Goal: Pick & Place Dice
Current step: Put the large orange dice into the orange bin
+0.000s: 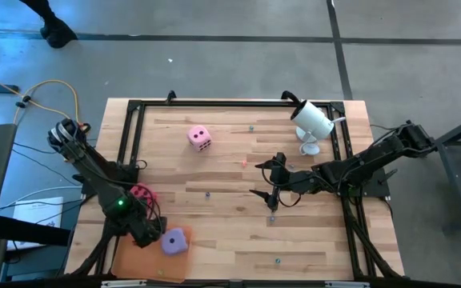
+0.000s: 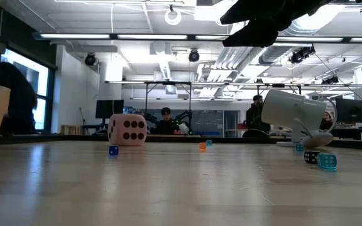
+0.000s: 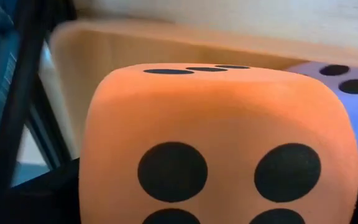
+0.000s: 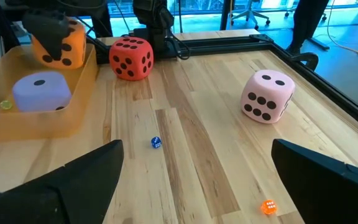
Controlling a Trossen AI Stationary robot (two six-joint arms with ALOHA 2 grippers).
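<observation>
Down at the near left corner of the worktop [image 1: 238, 216], the left claw [image 1: 146, 234] hangs over the flat orange tray [image 1: 134, 260] with the orange die [image 3: 219, 143] between its fingers; the die fills the left wrist view, and in the right wrist view dark fingers [image 4: 50, 34] sit against its side, but the claw, spread wide, is only around it and does not have hold of it. Inside the tray, just beside that die, lies the purple die [image 1: 174, 241], one pip up. Just outside the tray's far wall sits the magenta die [image 4: 131, 58], close to the left arm. Well apart, toward the far middle of the worktop, the pink die [image 1: 199, 138] rests alone. Over the centre, the right claw [image 1: 269, 182] hovers with its fingers spread wide and nothing between them. A white camera [image 1: 312, 120] on a stand sits at the far right corner, and tiny dice lie scattered about, among them a blue one [image 4: 156, 142] and an orange one [image 4: 268, 206]
</observation>
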